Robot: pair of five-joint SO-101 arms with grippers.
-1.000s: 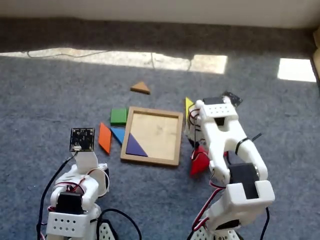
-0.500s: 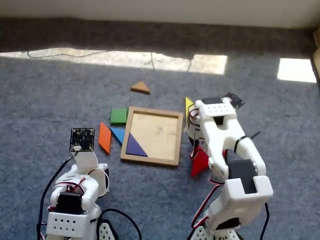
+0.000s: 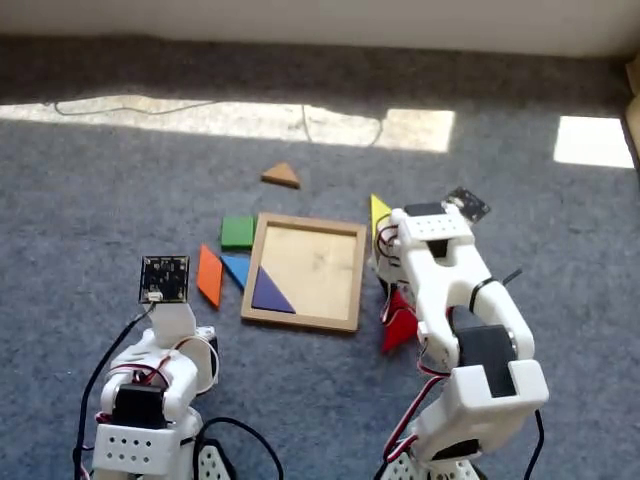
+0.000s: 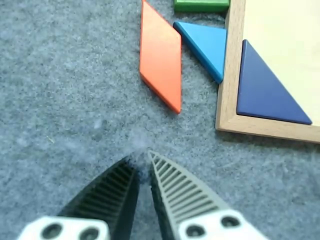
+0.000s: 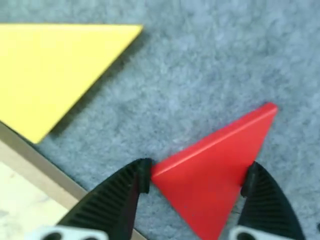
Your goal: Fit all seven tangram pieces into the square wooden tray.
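Observation:
The square wooden tray [image 3: 306,318] lies mid-carpet with a dark blue triangle [image 3: 268,292] in its near left corner. My right gripper [image 5: 196,172] is low over the carpet just right of the tray, its fingers pressed against two sides of the red triangle [image 5: 212,185], which lies flat. The yellow triangle [image 5: 47,70] lies just beyond it, by the tray's right edge [image 5: 30,150]. My left gripper [image 4: 142,162] is shut on nothing, over bare carpet short of the orange parallelogram [image 4: 161,52] and the light blue triangle [image 4: 206,46].
A green square [image 3: 237,232] sits at the tray's far left corner and a brown triangle [image 3: 281,176] lies farther back. The right arm [image 3: 440,265] covers part of the red triangle [image 3: 399,322]. Open carpet lies on all sides.
The right arm shifted slightly over the red triangle, its wrist turning a little. The pieces and the left arm stayed where they were.

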